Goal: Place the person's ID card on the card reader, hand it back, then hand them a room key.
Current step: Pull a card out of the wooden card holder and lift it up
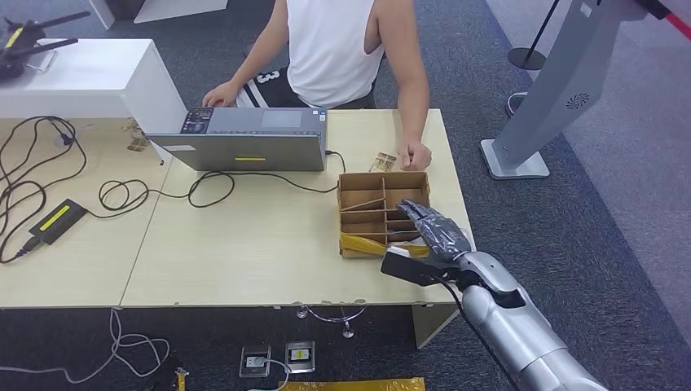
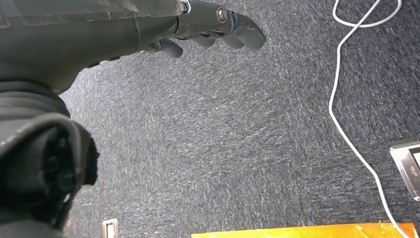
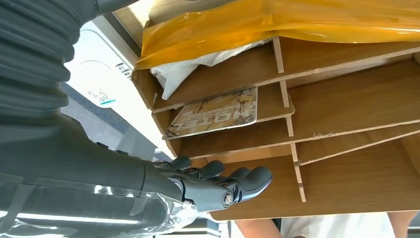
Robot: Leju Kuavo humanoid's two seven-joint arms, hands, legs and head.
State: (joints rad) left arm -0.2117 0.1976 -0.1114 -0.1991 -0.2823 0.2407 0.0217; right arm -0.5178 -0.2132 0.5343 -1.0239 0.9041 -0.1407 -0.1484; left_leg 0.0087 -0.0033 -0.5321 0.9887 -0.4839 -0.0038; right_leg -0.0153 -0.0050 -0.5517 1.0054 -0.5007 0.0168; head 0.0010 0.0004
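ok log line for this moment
right hand: empty, over box | key card: in slot | left hand: empty, hanging over carpet

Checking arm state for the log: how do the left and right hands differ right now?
The right hand is raised over the table, above the cardboard organizer; the left hand hangs low over the grey carpet. The right hand is next to a hotel card in a slot; the left hand has only a white cable nearby. Both hold nothing, fingers loosely extended.
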